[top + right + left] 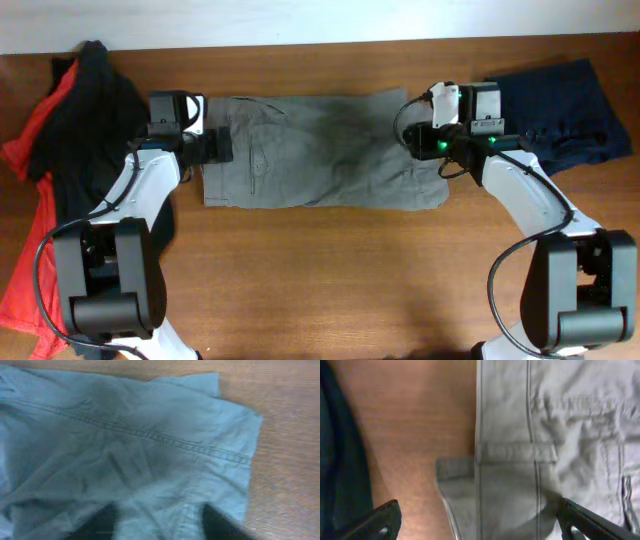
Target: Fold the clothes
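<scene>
The taupe shorts lie spread flat across the back middle of the table, waistband to the left, leg hems to the right. My left gripper is open at the waistband end; in the left wrist view its fingers straddle the waistband and a belt loop. My right gripper is open just above the leg end; in the right wrist view its fingertips hover over the fabric near the seam and hem corner. Neither holds anything.
A black garment over a red one lies piled at the left edge, under my left arm. A navy garment lies at the back right, behind my right arm. The wooden table shows in front.
</scene>
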